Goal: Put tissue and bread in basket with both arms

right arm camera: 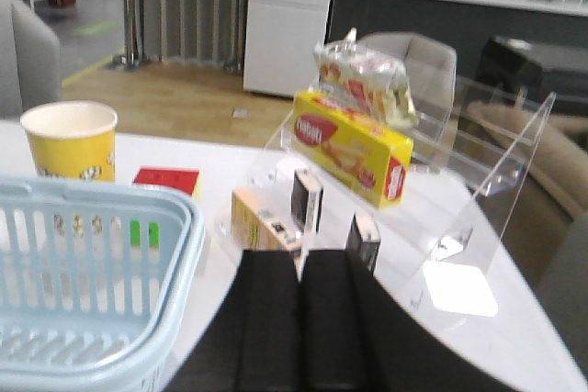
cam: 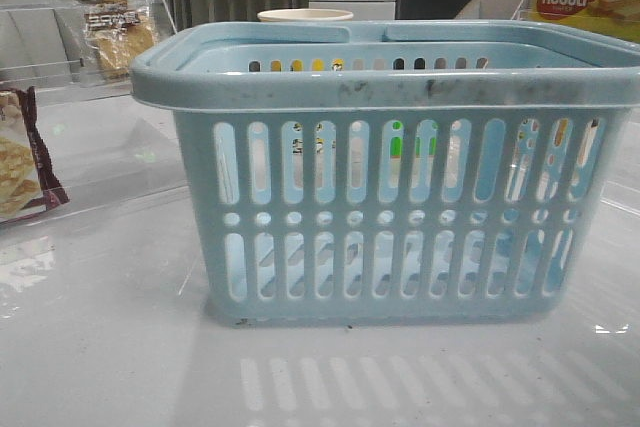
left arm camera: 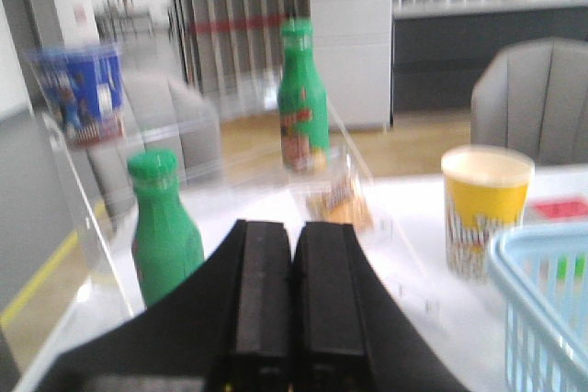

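A glossy white table [cam: 100, 347] fills the foreground, with grey curtains and white cabinets behind it. The basket [cam: 390, 187], light blue plastic with vertical slots, a row of round holes and a thick scuffed rim, stands in the middle of the table close to the front camera, its long side facing the lens so that its long axis runs left to right; nothing can be made out inside it. The bread [cam: 118, 35], a clear bag of golden pieces with dark lettering, sits on a clear acrylic shelf [cam: 50, 67] at the far left, beyond a maroon-edged packet [cam: 25, 162]. The left wrist view shows two green bottles [left arm camera: 163, 227] and a yellow paper cup [left arm camera: 484, 208] beside the basket's corner, the bread bag appearing blurred between them. The right wrist view shows the yellow nabati box [right arm camera: 354, 149] lying tilted on another acrylic stand, with small cartons [right arm camera: 306, 199] below it; the tissue cannot be picked out with certainty. The left gripper [left arm camera: 292, 300] and the right gripper [right arm camera: 300, 319] each have their black pads pressed together, holding nothing.
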Tool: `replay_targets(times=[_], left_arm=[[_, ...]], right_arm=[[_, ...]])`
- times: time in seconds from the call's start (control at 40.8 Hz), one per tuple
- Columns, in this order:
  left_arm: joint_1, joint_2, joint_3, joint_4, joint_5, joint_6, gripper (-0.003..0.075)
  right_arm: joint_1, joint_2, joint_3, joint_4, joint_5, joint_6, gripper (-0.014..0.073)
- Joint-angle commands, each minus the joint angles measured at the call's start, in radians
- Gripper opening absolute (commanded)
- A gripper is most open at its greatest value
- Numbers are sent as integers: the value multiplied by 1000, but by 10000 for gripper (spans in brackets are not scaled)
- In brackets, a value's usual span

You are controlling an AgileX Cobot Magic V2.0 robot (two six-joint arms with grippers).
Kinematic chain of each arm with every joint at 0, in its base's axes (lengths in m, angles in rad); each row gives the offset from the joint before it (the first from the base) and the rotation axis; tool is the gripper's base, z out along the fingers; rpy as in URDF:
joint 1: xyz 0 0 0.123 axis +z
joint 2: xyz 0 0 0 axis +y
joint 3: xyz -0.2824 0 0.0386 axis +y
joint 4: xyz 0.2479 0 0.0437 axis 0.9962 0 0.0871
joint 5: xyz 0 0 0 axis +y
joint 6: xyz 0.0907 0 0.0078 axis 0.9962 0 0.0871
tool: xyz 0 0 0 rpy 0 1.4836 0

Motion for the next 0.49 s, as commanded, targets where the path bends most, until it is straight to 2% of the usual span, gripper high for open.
replay_targets(times=[0.0, 0.196, 0.465], left_arm=[[-6, 63, -32, -12, 0, -3, 95], [-6, 149, -32, -12, 106, -3, 95], [-6, 233, -32, -12, 125, -3, 95]], right_arm=[[-5, 78, -30, -9, 3, -4, 55], [-5, 181, -2, -9, 124, -4, 55], [-5, 264, 58, -9, 156, -4, 55]])
